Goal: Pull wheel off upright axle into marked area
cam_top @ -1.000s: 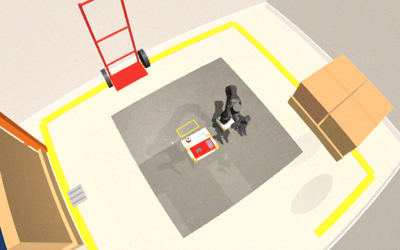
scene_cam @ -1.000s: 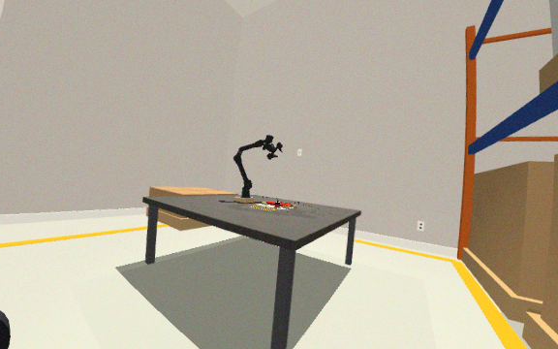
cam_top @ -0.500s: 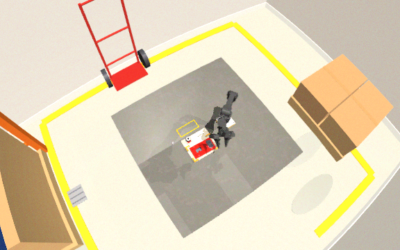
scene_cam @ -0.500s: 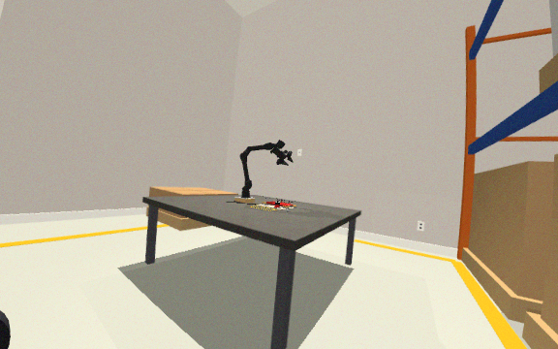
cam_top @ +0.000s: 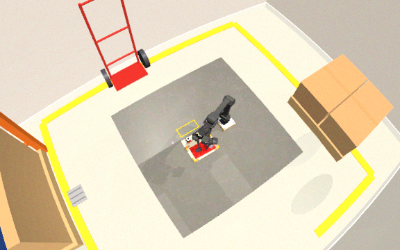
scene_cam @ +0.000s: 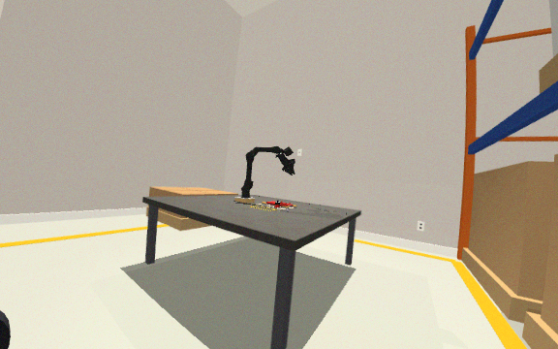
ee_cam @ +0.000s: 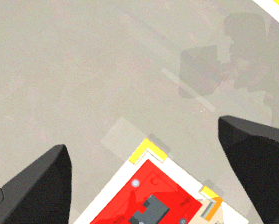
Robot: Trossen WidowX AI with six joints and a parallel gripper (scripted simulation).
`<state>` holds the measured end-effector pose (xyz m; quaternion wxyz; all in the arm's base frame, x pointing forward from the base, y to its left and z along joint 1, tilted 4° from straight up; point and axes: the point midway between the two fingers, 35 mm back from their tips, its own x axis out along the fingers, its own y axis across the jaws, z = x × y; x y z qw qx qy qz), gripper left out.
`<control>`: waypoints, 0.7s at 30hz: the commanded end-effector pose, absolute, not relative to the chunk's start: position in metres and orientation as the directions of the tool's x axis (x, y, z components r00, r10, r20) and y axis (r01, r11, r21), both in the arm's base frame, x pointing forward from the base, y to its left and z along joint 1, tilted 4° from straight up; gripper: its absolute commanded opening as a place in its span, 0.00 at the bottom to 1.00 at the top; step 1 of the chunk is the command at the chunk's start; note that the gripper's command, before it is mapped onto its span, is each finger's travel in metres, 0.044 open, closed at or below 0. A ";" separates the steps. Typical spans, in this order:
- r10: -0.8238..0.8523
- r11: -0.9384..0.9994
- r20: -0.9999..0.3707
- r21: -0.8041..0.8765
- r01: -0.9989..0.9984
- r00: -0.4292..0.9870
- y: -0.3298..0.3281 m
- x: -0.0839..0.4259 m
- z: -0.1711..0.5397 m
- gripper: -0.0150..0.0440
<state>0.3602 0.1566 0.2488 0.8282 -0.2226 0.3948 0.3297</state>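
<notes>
My gripper [cam_top: 205,148] [scene_cam: 291,173] [ee_cam: 144,141] is open and empty, high above the board and pointing down at it. The board [cam_top: 207,155] [ee_cam: 112,190] has a white rim, a red panel [ee_cam: 140,197] and yellow-orange corner marks. A small dark round thing [cam_top: 188,139] with some red stands on its white part; it looks like the wheel on its axle, but is too small to be sure. It is outside the wrist view. The marked area [cam_top: 185,125] is a yellow outline on the table, beside the board in the top view.
A dark grey fitting sits on the red panel below the fingers. The arm reaches over the grey table [cam_top: 172,97] [scene_cam: 279,228] from its base [cam_top: 228,124] [scene_cam: 244,200]. Large cartons [cam_top: 346,101] and a red hand truck [cam_top: 128,77] stand on the floor beyond the table.
</notes>
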 end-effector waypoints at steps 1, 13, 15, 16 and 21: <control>0.264 0.792 -0.870 -0.050 -0.608 0.415 0.121 0.377 0.216 0.76; 0.054 0.977 -0.987 0.021 -0.214 0.151 0.012 0.387 0.133 0.76; 0.033 0.990 -0.995 0.019 -0.141 0.095 -0.006 0.383 0.120 0.76; 0.024 0.994 -0.998 0.017 -0.105 0.066 -0.015 0.381 0.114 0.76; 0.002 1.000 -0.999 0.002 0.018 -0.034 -0.045 0.372 0.094 0.76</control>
